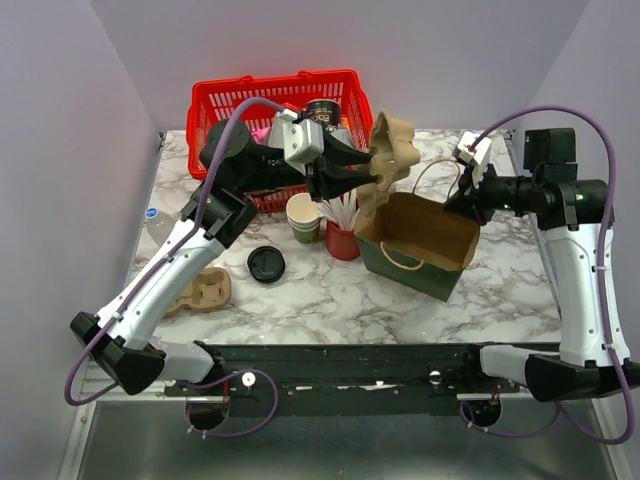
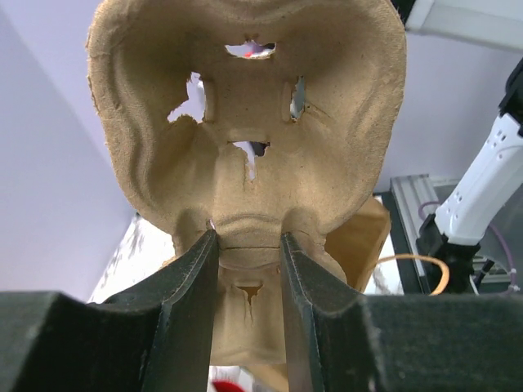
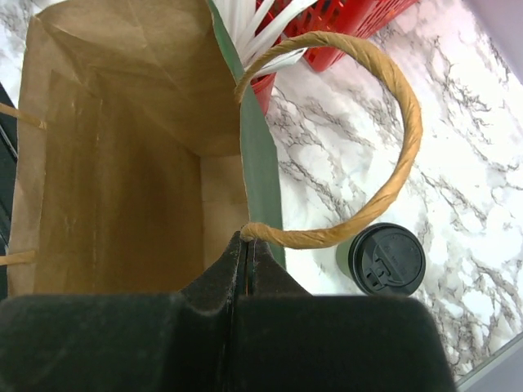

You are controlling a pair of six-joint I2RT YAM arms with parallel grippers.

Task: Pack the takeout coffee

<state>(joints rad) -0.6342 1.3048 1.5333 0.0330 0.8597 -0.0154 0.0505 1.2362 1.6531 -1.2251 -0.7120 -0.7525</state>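
The takeout coffee (image 3: 386, 260), an olive-green cup with a black lid, stands on the marble just beyond the bag's handle loop (image 3: 392, 147). In the top view it is hidden under my right wrist. My right gripper (image 3: 248, 237) (image 1: 458, 207) is shut on the rim of the open paper bag (image 1: 420, 240) (image 3: 122, 163), at the base of the handle. The bag is green outside and brown inside. My left gripper (image 2: 249, 237) (image 1: 365, 178) is shut on a brown pulp cup carrier (image 2: 245, 122) (image 1: 395, 155) and holds it upright in the air above the bag's left end.
A lidless green cup (image 1: 303, 218) and a red cup of white sticks (image 1: 342, 240) stand left of the bag. A round black lid (image 1: 266, 264) sits further left; I cannot tell what is under it. A second carrier (image 1: 205, 290) lies near the left arm. A red basket (image 1: 215, 100) stands at the back.
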